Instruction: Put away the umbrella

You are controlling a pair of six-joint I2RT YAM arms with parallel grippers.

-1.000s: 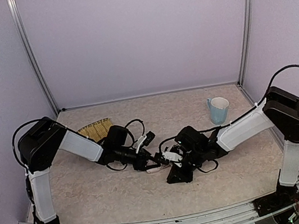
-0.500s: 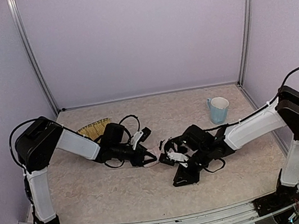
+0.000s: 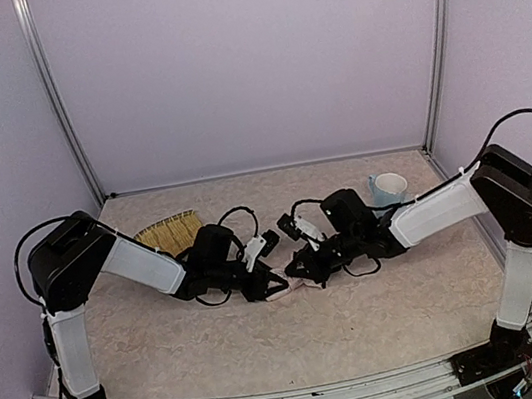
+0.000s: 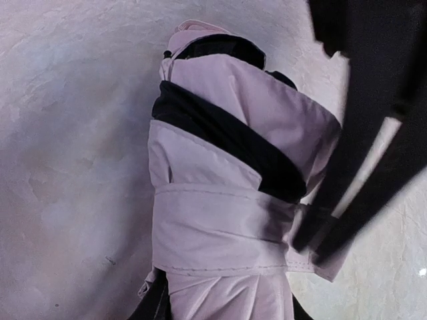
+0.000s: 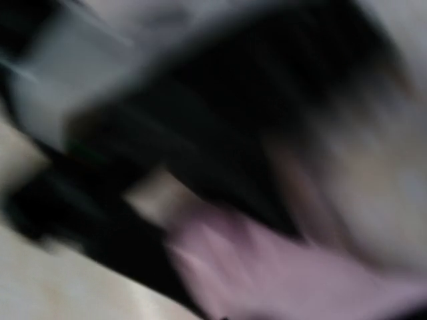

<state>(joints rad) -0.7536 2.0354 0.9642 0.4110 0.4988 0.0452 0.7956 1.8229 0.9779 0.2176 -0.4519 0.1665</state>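
Table [image 3: 406, 314], lower centre of the top view: folded umbrella [image 4: 227, 200], a pale pink fabric bundle crossed by a black band and bound by a pink strap [image 4: 220, 230]. Left gripper [image 3: 267, 282] clamps its lower end. Right gripper [image 4: 319, 235] sits at its right edge, jaws nearly shut.

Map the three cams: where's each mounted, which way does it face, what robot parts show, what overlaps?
Top external: fixed high behind the bases, facing down and forward over the table; both arms, left tool and right tool at the umbrella.
Left wrist: on the left arm, facing down at the umbrella; its tool barely in frame at the bottom.
Right wrist: motion-blurred; only pink fabric and dark shapes.
Shared: umbrella, in top and left wrist.
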